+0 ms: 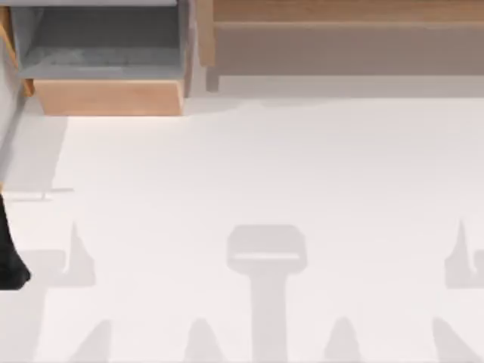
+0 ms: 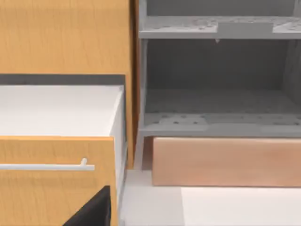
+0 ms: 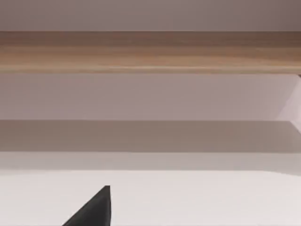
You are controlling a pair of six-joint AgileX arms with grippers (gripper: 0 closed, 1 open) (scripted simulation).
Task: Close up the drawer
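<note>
The drawer (image 1: 110, 97) stands pulled out at the table's far left, its inside white, left of a grey open-fronted shelf unit on a light-brown base. The left wrist view faces the same grey shelves above the plain base, with the open drawer at its left. A black part of my left arm (image 1: 11, 261) sits at the table's left edge, close to the front of the drawer. A dark tip of my left gripper (image 2: 94, 212) shows low in its wrist view. A dark tip of my right gripper (image 3: 94, 209) shows above the white table.
A long wood and beige cabinet body (image 1: 340, 38) runs along the back right and faces the right wrist camera (image 3: 150, 52). Left of the grey shelves is the drawer's orange-wood front (image 2: 56, 188) with a white bar handle (image 2: 47, 165). The white table (image 1: 265, 174) spreads in front.
</note>
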